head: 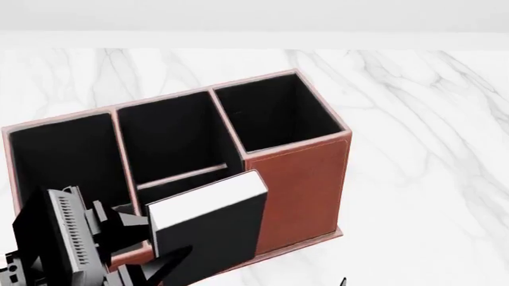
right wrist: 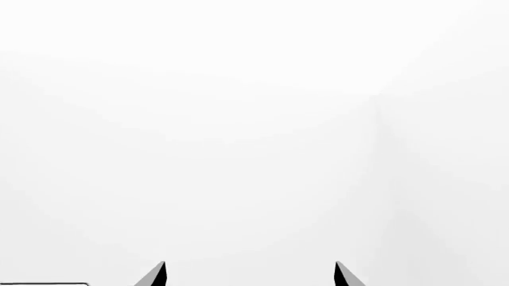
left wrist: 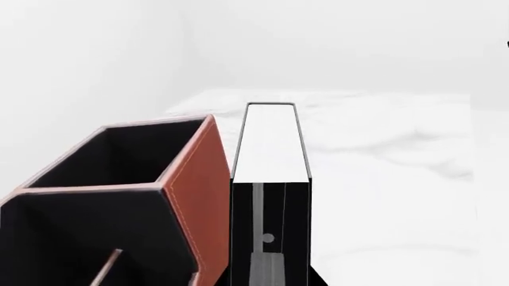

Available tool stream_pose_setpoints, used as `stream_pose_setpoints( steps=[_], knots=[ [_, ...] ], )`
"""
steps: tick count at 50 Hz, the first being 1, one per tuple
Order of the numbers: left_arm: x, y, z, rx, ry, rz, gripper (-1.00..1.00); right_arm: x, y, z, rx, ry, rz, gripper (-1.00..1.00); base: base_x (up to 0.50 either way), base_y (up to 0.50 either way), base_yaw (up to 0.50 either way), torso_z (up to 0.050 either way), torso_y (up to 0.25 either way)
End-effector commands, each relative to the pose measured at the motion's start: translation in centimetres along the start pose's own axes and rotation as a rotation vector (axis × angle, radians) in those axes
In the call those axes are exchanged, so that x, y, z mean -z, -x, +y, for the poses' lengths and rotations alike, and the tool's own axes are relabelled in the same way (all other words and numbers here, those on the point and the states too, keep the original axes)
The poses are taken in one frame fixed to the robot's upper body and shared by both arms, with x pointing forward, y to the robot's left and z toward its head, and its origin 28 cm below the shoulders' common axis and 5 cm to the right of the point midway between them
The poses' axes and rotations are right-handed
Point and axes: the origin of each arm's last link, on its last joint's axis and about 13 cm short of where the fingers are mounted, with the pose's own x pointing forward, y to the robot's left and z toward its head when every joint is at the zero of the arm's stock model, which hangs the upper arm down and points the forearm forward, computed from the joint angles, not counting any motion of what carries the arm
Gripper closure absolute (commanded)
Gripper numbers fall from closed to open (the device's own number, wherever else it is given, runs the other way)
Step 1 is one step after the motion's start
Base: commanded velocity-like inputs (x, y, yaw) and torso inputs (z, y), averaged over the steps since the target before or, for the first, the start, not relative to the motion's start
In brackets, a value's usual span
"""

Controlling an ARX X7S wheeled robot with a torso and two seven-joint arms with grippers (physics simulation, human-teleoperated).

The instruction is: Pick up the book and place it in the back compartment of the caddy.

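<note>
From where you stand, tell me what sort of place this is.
Likely a simulated desk or counter setup: a white marble-patterned tabletop against blank white surroundings, a leather-look desk caddy on it, and a black book held by the left claw.

A white marble tabletop (head: pixel 430 149) with grey veins meets a pale backdrop.

Rendered bright and even, sharp throughout, with no blur or edge distortion. Washed nearly to blank white in the right wrist view. Cast only a faint, soft shadow on the table (head: pixel 413 179) beside the caddy (head: pixel 302 190).
</note>
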Motion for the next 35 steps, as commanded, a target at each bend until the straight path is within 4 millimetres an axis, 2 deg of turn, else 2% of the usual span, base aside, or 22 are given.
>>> stream_pose_setpoints(
  steps=[1, 9, 28, 35],
  knots=[
    [-1.0, -0.1, 0.7, 0.002, 0.014, -0.013, 1.00, -0.1, 0.1, 0.0, 0.000, 0.002, -0.007, -1.00, 0.00, 0.00, 0.00, 0.000, 0.010],
    [-1.3, 0.1, 1.4, -0.008, 0.019, -0.001, 1.00, 0.0, 0.0, 0.1, -0.007, 0.000, -0.008, -1.00, 0.00, 0.00, 0.00, 0.000, 0.001],
    [-1.1, 0.6, 3.4, 0.122, 0.088, -0.074, 1.00, 0.0, 0.1, 0.2, -0.009, -0.007, -0.003, -1.00, 0.00, 0.00, 0.00, 0.000, 0.001],
    [-1.2, 0.8, 4.0, 0.110, 0.093, -0.074, 1.00, 0.0, 0.1, 0.2, -0.011, -0.007, -0.003, -1.00, 0.00, 0.00, 0.00, 0.001, 0.001]
  ],
)
